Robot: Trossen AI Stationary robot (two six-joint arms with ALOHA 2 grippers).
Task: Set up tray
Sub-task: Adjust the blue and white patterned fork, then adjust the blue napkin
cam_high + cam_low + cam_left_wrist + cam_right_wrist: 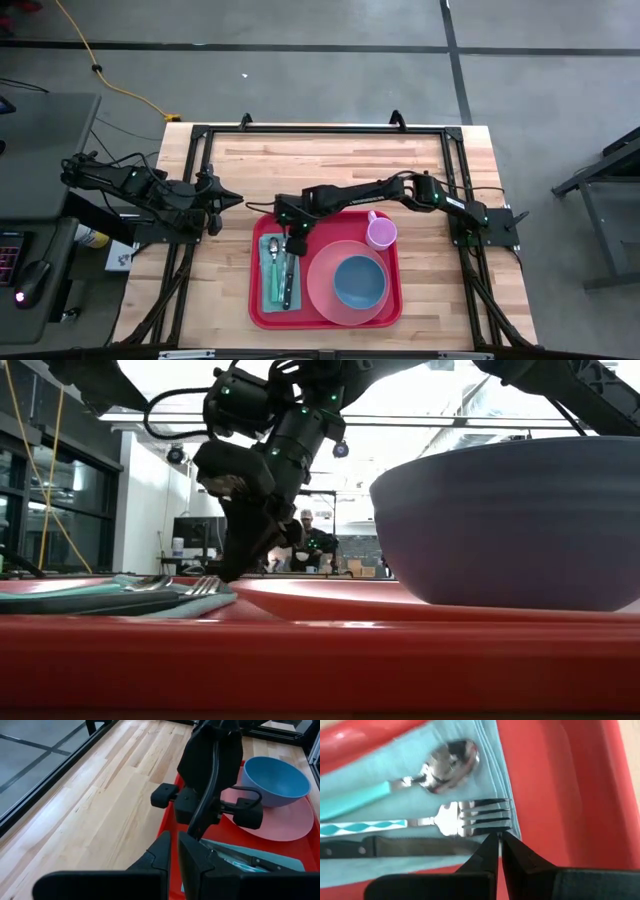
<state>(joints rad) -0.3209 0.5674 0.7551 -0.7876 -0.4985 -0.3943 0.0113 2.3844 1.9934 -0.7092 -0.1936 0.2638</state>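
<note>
— Where is the large red plastic rectangular tray [325, 312]?

— On the pale wooden table [330, 160], toward its near edge, about midway across. In its left part lies a folded light-blue cloth napkin [271, 288] carrying a spoon with a teal handle [405, 777], a fork with a patterned teal handle [420, 822] and a dark-handled knife [395, 847] side by side.

— And the rest of it?

— A round pink plate [330, 290] fills the right part, with a blue bowl [359, 282] on it. A small purple cup [380, 232] stands at the tray's far right corner.

— Your right gripper [294, 243]?

— Low over the napkin's far end, fingers pressed together, pinching nothing, their tips right by the fork's tines and the knife's point.

— The left gripper [233, 200]?

— It waits over the table left of the tray, fingers nearly together, nothing between them.
</note>
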